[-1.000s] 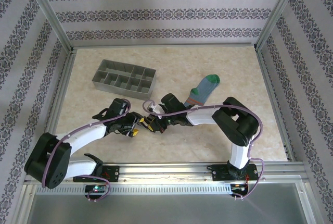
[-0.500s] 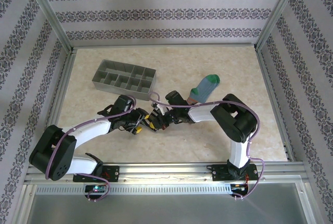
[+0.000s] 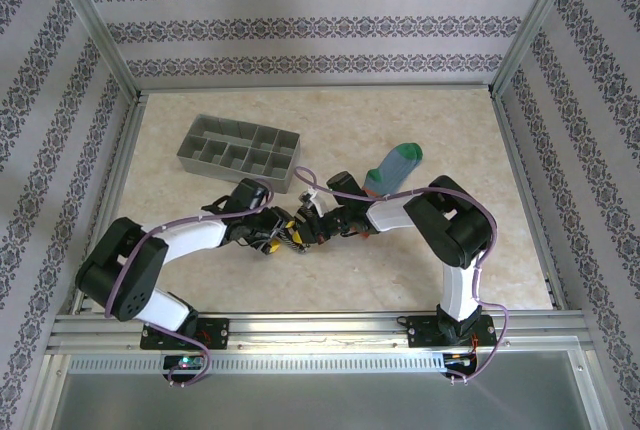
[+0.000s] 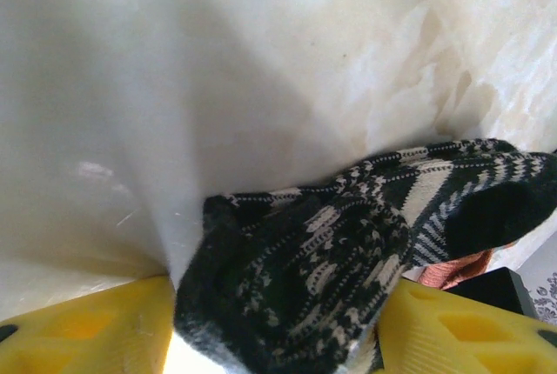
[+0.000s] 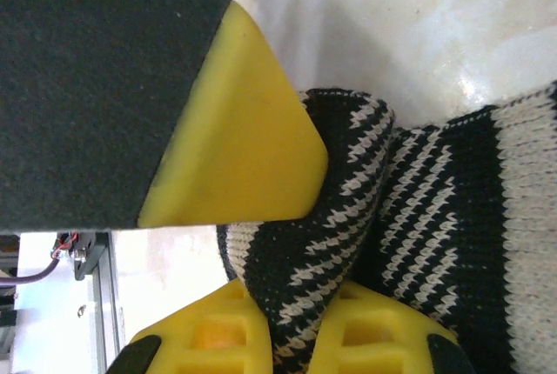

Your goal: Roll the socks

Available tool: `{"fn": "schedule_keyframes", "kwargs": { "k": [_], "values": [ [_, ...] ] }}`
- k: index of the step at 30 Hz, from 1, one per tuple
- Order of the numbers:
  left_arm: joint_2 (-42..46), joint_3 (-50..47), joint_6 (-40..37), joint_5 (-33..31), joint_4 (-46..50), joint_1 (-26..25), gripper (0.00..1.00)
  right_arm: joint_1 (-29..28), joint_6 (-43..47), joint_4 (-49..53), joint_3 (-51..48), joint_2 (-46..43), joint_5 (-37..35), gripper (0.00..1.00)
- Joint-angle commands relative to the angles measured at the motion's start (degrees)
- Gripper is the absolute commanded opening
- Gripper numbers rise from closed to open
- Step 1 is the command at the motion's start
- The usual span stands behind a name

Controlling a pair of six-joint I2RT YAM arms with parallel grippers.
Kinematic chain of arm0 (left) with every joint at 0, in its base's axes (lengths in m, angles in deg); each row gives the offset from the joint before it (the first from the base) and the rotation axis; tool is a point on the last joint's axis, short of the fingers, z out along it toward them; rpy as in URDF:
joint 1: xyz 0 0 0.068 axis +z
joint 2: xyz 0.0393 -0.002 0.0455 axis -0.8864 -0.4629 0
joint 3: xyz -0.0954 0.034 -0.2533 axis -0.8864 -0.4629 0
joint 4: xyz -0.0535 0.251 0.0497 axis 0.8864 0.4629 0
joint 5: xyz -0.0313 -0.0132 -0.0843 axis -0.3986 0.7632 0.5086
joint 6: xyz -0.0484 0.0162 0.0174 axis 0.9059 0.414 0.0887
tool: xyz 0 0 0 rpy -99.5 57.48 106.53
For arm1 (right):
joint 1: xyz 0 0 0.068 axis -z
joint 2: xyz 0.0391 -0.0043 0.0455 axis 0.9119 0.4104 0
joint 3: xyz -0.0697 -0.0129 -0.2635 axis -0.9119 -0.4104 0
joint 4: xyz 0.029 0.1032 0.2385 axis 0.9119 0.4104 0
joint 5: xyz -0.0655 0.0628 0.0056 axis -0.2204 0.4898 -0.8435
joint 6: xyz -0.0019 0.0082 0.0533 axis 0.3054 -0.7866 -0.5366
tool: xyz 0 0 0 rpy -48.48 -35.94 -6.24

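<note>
Patterned wallpaper closes in a pale marbled table [image 3: 200, 260], with a grey tray [image 3: 240, 153] of compartments standing toward its far left. Both arms reach to one spot just in front of the tray's right end, on the side nearer the arm bases. The striped sock [image 3: 293, 234] lies bunched there on the tabletop.

The left gripper [image 3: 270, 237] comes in from the tray's near-left side. In its wrist view its two yellow fingers [image 4: 452, 330] stand on either side of the rolled bundle of striped sock [image 4: 331, 252], which fills the gap between them, but the left gripper [image 4: 278, 343] is still closing on the bundle.

The right gripper [image 3: 308, 229] meets it from the right. Seen from its wrist, the right gripper [image 5: 291, 339] has its yellow pads [image 5: 374, 339] drawn nearly together on a fold of the striped sock [image 5: 348, 209], and one finger of the left arm presses that fold from above.

The blue-grey sock [image 3: 393, 168] lies flat to the right of the tray, apart from it. Its green toe points away from the arms, and its lower end runs under the right arm.
</note>
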Motion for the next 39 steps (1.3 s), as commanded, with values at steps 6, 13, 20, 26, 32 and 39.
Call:
{"fn": "schedule_keyframes", "kwargs": {
  "k": [6, 13, 20, 26, 32, 39],
  "values": [
    [-7.48, 1.80, -1.89, 1.81, 3.64, -3.11, 0.39, 1.52, -0.88, 20.38, -5.74, 7.90, -15.96, 0.00],
    [-3.80, -1.27, -0.06, 0.09, 20.15, -3.15, 0.00, 0.27, 5.90, 25.00, -0.69, 6.42, -18.45, 0.02],
    [10.18, -9.52, 14.18, -3.70, 27.66, -3.71, 0.00, -8.74, 27.56, 28.10, 4.37, -2.61, -24.21, 0.30],
    [2.80, -2.18, 13.83, -4.05, 32.98, -4.73, 0.00, -18.15, 27.41, 4.27, -13.95, -27.35, -44.49, 0.58],
    [-0.83, 2.54, 11.97, -5.08, 36.57, -5.00, 0.00, -32.93, 31.46, 6.34, -12.54, -26.90, -65.36, 0.60],
    [-1.72, 2.69, 11.10, -4.98, 36.58, -5.00, 0.00, -37.82, 40.34, 7.08, -4.43, -18.22, -76.57, 0.60]
  ]
}}
